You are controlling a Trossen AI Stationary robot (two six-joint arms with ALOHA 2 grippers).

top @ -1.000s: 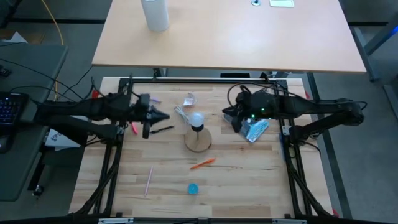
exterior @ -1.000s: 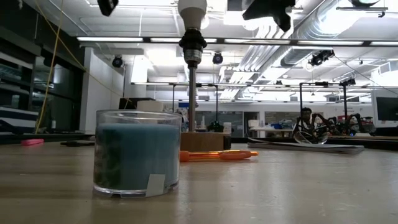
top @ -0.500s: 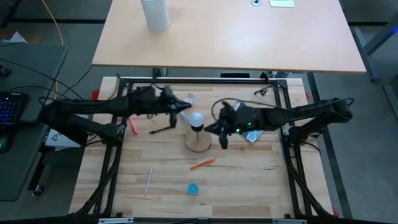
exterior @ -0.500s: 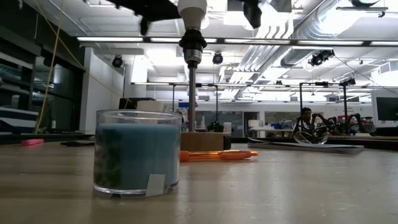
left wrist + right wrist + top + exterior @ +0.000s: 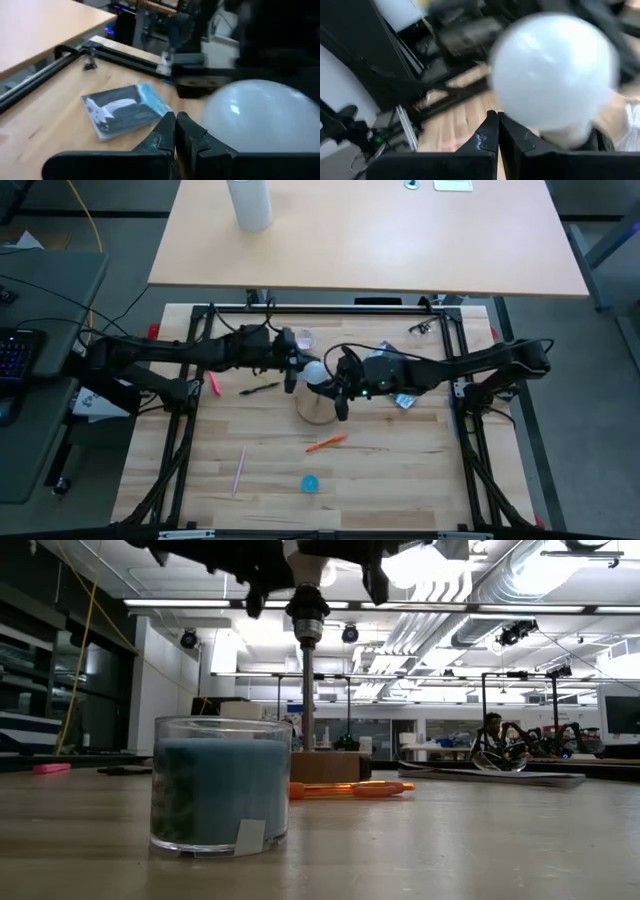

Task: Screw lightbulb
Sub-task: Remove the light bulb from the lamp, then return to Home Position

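The white lightbulb [image 5: 315, 370] sits in a dark socket [image 5: 307, 612] on a thin pole that rises from the round wooden base [image 5: 318, 408] at mid-table. My left gripper [image 5: 296, 367] is shut and close beside the bulb on its left side. The left wrist view shows the bulb [image 5: 255, 115] right next to the shut fingertips [image 5: 175, 122]. My right gripper [image 5: 331, 383] is also shut and close beside the bulb's right side. In the right wrist view the bulb [image 5: 552, 70] fills the picture just beyond the fingertips [image 5: 498, 120]. My left gripper's shut tips stand level at the bulb's left side [image 5: 212, 120]; I cannot tell whether they touch the glass. My right gripper's shut tips stand level at the bulb's right side [image 5: 520, 112], low on the globe; whether they touch it I cannot tell either.
An orange pen [image 5: 325, 443], a pink stick [image 5: 240, 468] and a blue candle jar [image 5: 311, 483] lie toward the near edge. A blue packet [image 5: 405, 397] lies under the right arm. A black pen [image 5: 258, 389] and clear wrapping [image 5: 301, 340] lie under and beside the left arm.
Both grippers have closed in on the bulb from either side, sinking a little: the left has gone toward the table's right, the right toward the table's left, tipping more level. Both stayed shut. The bulb and its stand have kept still.
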